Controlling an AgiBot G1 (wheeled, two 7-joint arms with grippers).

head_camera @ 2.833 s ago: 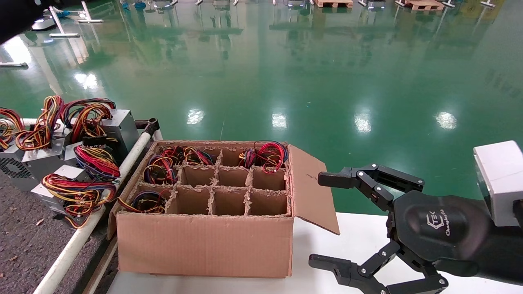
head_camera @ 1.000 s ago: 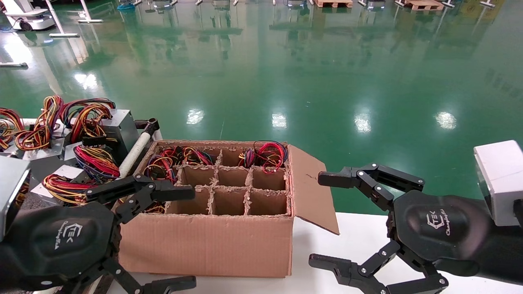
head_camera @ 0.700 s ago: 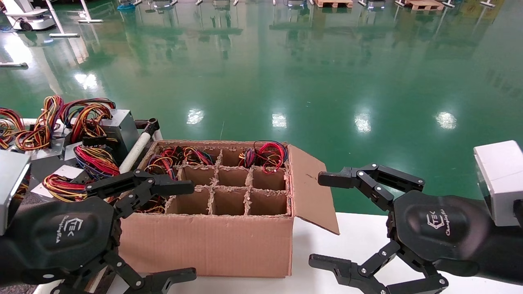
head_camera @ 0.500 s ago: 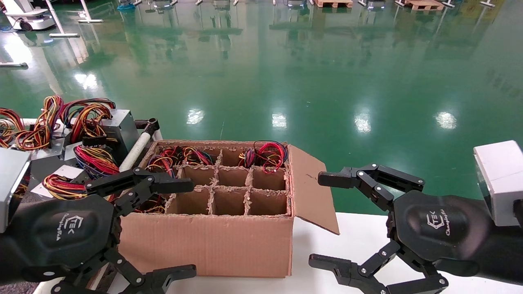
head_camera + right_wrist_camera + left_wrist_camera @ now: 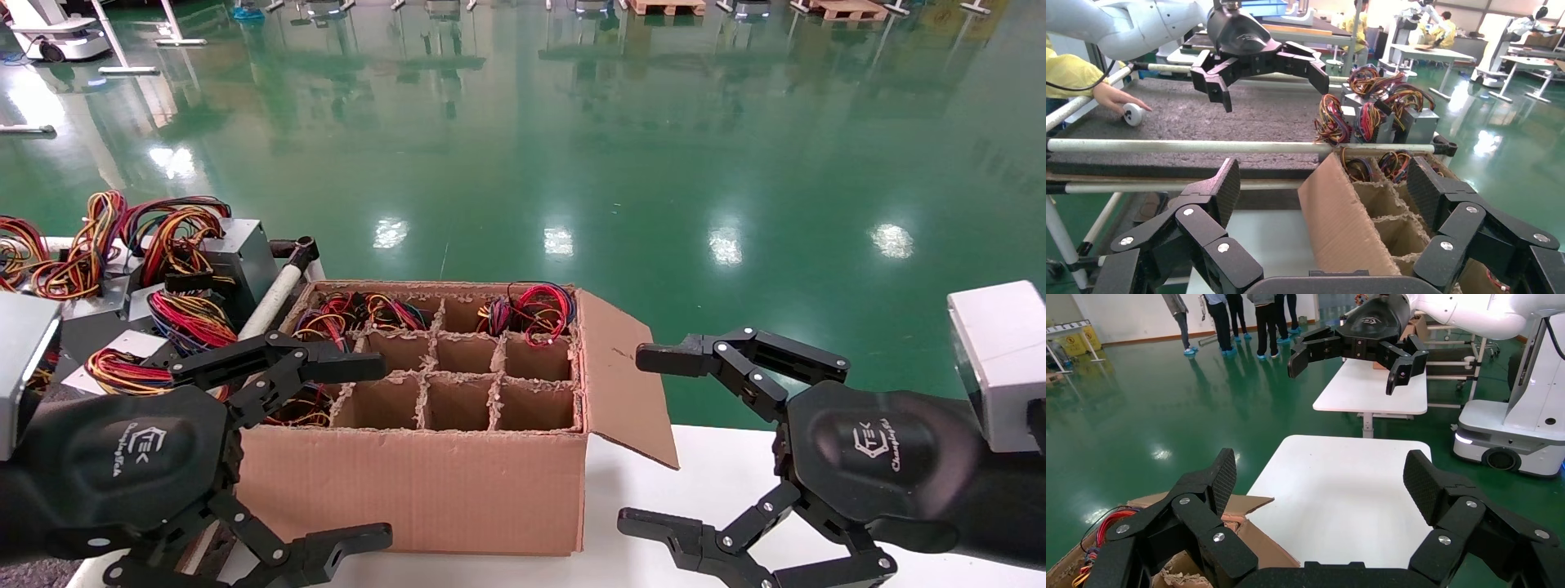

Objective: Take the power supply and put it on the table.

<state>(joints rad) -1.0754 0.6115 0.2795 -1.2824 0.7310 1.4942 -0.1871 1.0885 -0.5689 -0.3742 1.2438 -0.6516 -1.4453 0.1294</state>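
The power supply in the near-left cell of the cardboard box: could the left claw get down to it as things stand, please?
Probably yes. The left claw is open at the box's near-left corner, and the power supply's wires lie uncovered in that open-topped cell; only the cardboard dividers hem them in.

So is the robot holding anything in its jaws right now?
No, nothing is held. The left gripper hangs open by the cardboard box's near left corner, and the right gripper is open and empty over the white tabletop.
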